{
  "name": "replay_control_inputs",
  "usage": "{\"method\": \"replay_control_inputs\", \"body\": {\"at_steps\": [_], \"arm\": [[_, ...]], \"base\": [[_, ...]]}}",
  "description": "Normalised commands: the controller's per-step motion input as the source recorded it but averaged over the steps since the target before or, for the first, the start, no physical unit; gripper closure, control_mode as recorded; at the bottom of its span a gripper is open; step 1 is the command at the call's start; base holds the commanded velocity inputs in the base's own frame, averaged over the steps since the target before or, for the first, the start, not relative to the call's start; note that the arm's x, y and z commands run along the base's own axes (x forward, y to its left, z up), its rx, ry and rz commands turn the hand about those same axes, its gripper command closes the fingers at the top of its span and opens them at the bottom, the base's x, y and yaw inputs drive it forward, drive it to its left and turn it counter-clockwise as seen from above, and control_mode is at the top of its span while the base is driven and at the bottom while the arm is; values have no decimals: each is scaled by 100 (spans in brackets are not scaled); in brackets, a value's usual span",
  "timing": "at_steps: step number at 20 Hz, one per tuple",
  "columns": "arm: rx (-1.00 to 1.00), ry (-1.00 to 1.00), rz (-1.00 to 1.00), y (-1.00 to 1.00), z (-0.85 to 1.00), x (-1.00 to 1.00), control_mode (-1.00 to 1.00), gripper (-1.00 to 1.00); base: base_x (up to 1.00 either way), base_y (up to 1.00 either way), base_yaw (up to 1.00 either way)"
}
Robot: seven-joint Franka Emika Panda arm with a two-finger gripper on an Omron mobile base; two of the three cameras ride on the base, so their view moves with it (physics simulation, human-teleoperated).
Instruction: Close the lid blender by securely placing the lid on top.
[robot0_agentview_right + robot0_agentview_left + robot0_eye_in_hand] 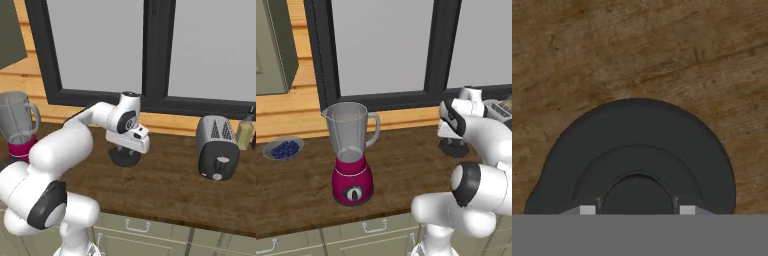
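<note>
— Where's the lid from where you sit?

— I have the small dark grey-black round lid (637, 150) right under the hand camera, lying flat on the brown wooden countertop (637, 50). It has a raised knob in the middle, and that knob sits between two small light fingertips (587, 210) at the bottom of the view. In the right base view I see the lid (124, 158) on the counter directly beneath the two-finger gripper (131, 148), and in the left base view it (452, 146) shows just below the white arm's wrist.

— Is the claw clenched on it?

— I cannot tell. The tips stand on either side of the knob, just beside it, but the contact itself is cut off at the frame edge.

— And the blender?

— The blender with the magenta rounded base and clear grey tapered jar (352, 155) stands upright on the counter, well apart from the lid, off to the arm's left. Its jar rim is uncovered, the side handle points toward the arm, and the round black dial faces the front edge. I catch it too at the left edge of the right base view (19, 125).

— Anything else on that counter?

— A grey bowl of blueberries (283, 148) sits left of the blender, near the wooden wall. On the other side, a silver toaster (217, 146) stands well right of the lid, with a yellowish bottle (245, 131) just beyond it.
</note>
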Motion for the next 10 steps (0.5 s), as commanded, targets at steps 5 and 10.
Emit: {"method": "replay_control_inputs", "body": {"at_steps": [5,10], "arm": [[-12,-30,0,56,100,0,-100,100],[-12,-29,0,66,100,0,-100,100]], "base": [[0,0,0],[0,0,0]]}}
